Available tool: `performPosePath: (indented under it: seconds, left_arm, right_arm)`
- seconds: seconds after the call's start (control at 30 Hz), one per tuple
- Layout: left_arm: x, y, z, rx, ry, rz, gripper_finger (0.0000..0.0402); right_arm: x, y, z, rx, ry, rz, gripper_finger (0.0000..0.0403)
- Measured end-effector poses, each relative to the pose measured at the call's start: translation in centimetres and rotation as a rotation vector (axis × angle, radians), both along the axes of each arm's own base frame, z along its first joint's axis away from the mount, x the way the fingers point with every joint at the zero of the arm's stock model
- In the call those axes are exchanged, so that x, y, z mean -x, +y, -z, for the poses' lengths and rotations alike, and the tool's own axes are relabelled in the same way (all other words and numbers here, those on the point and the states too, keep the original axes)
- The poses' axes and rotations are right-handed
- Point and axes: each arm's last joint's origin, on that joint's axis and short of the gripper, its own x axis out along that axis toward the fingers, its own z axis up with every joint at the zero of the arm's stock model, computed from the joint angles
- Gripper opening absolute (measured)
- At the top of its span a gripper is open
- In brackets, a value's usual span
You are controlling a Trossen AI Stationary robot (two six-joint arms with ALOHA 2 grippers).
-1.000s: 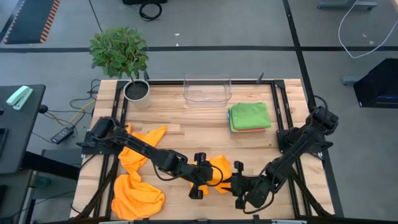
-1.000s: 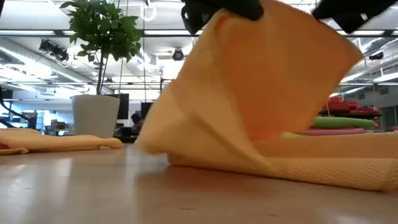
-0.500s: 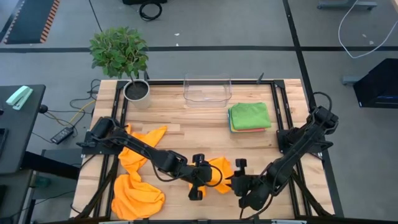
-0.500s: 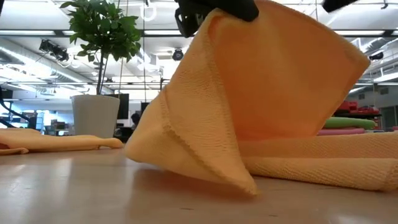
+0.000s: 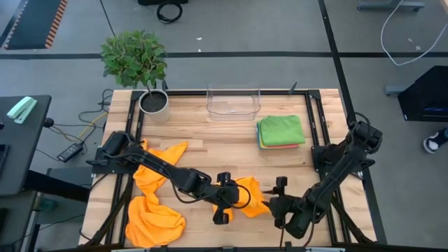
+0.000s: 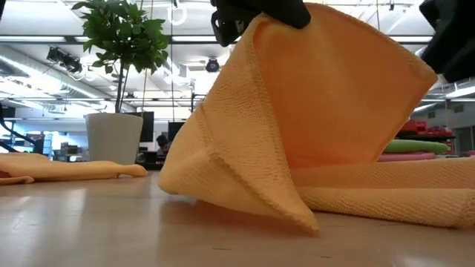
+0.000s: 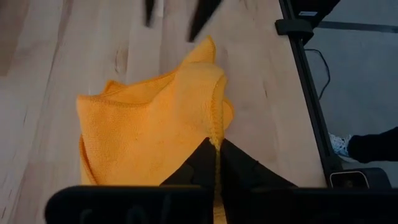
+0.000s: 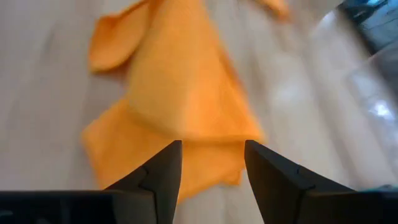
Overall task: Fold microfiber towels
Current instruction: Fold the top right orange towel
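Near the table's (image 5: 210, 133) front edge, well forward of the clear plastic bin (image 5: 233, 101), the left claw (image 5: 225, 203) pinches an orange microfiber towel (image 5: 248, 196) — its fingers closed on a raised fold. Just beside that towel the right claw (image 5: 277, 199) stands spread apart — empty, holding nothing.

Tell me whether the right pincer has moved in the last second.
Yes. In the high view the right pincer has drawn back from the orange towel toward the table's right edge, now open.
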Motion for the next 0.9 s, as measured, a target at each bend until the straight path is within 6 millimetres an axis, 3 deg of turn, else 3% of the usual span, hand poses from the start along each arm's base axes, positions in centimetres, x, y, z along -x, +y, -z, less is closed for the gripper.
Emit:
performPosePath:
  seconds: [0.17,0.33,0.53,0.73,0.9]
  left_arm:
    - [0.0,0.0,0.0,0.000,0.000,0.000,0.0007]
    - [-0.1,0.4,0.0,-0.001,0.004,-0.010,0.0023]
    - [-0.3,0.7,0.0,0.000,0.004,-0.020,0.0008]
    - [-0.7,1.7,0.0,-0.001,0.004,-0.044,0.0023]
    - [-0.9,2.3,0.0,-0.001,0.004,-0.058,0.0008]
  right_arm:
    - [0.1,-0.8,1.0,0.045,-0.002,0.007,0.0176]
    - [0.8,-1.4,3.2,-0.018,0.013,-0.017,0.0175]
    - [-0.2,-1.0,2.7,-0.041,-0.061,-0.058,0.0175]
    - [-0.9,-1.6,2.6,-0.026,-0.062,-0.038,0.0175]
    - [-1.0,-1.6,2.7,-0.034,-0.047,-0.057,0.0175]
